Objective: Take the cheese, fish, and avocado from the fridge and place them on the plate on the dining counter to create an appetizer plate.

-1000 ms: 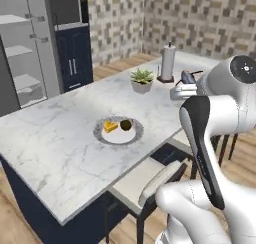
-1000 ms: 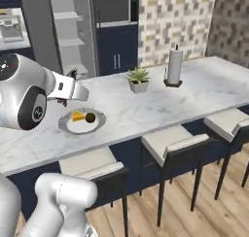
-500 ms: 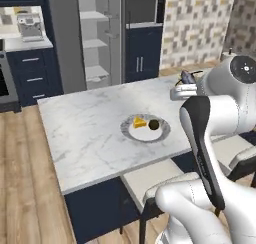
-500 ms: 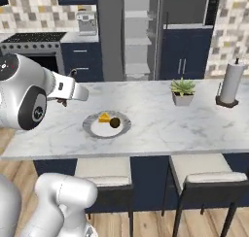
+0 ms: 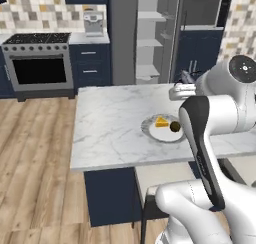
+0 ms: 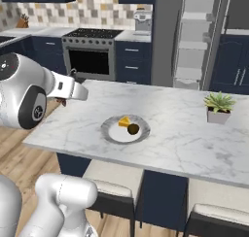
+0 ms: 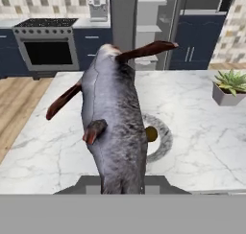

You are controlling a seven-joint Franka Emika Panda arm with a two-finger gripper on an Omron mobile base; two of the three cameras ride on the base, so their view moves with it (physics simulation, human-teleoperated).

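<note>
My gripper [image 7: 122,181] is shut on the fish [image 7: 114,125], a grey body with red-brown fins that stands up in front of the hand camera and hides the fingertips. The hand hovers above the near side of the dining counter [image 5: 110,123], short of the plate [image 5: 150,131]. The plate carries the yellow cheese wedge [image 5: 161,121] and the dark avocado [image 5: 175,126] side by side; from the other side I see the cheese [image 6: 124,121] and avocado [image 6: 133,129]. In the hand view the avocado [image 7: 152,133] peeks out beside the fish. The fridge [image 5: 150,38] stands open behind the counter.
A potted plant [image 6: 218,107] sits on the counter's right part. A stove [image 5: 40,63] and a coffee machine [image 5: 92,23] line the back wall. Stools [image 6: 112,190] stand under the counter's near edge, and wooden floor [image 5: 35,153] lies to the left.
The whole picture has swung as the base moved, bringing the stove and back wall into view. The fish stays held; cheese and avocado rest unchanged on the plate.
</note>
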